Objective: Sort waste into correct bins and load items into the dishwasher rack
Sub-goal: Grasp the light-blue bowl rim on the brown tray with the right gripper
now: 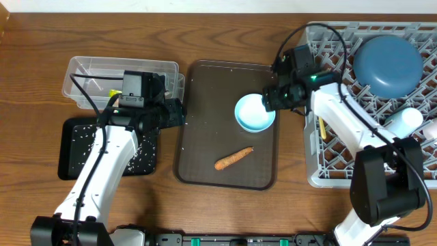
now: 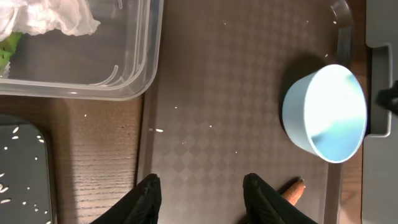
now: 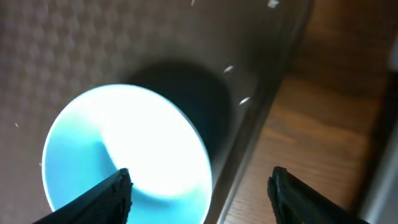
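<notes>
The white-and-light-blue bowl (image 1: 255, 113) stands upright on the right part of the brown tray (image 1: 205, 96). My right gripper (image 1: 273, 96) is open just above the bowl's right rim (image 3: 124, 155), one finger over the bowl and one over the tray edge (image 3: 202, 186). The orange carrot stick (image 1: 233, 158) lies on the tray in front of the bowl. My left gripper (image 1: 176, 113) is open and empty over the tray's left edge (image 2: 202, 186), with the carrot tip (image 2: 293, 190) beside its right finger. The clear tub (image 1: 123, 78) holds white tissue (image 2: 50, 15) and a green wrapper (image 2: 6, 53).
The black tray (image 1: 75, 147) with scattered rice grains lies front left. The grey rack (image 1: 341, 157) at the right holds the dark blue plate (image 1: 387, 65), a light cup (image 1: 408, 119) and the yellow spoon (image 1: 321, 130). A few rice grains dot the brown tray (image 2: 236, 93).
</notes>
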Controlling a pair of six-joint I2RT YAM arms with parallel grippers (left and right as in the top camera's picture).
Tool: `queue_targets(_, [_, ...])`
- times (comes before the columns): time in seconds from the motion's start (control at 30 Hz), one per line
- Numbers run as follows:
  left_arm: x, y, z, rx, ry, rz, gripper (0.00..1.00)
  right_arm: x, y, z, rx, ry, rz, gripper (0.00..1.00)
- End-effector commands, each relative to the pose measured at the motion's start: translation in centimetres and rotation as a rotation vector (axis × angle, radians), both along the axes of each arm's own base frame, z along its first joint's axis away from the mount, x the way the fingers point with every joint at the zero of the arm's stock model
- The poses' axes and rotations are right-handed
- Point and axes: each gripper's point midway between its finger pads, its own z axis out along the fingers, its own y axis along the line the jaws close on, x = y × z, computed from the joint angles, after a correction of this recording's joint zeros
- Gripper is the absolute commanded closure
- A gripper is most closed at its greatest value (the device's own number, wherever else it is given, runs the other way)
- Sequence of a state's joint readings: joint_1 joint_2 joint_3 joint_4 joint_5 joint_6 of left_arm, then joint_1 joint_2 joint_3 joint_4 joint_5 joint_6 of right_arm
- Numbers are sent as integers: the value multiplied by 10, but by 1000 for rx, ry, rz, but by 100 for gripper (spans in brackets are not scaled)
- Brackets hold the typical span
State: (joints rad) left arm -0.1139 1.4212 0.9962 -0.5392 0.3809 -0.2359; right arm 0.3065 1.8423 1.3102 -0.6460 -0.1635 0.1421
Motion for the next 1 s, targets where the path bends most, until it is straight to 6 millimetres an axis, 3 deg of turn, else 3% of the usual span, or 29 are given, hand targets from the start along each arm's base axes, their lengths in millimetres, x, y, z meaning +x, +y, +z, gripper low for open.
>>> queue_targets(0.0, [2, 3, 4, 7, -13, 7, 53, -12, 11, -13, 7, 34, 12, 38])
queue_targets(0.3, [2, 3, 4, 7, -13, 7, 53, -29, 14, -37, -6, 63, 7, 50])
queue_targets(0.63, [2, 3, 4, 7, -12, 7, 52, -28, 9, -40, -19, 67, -47, 82])
queue_targets(0.97, [2, 3, 4, 7, -12, 7, 52, -31, 6, -43, -16, 86, -103, 93])
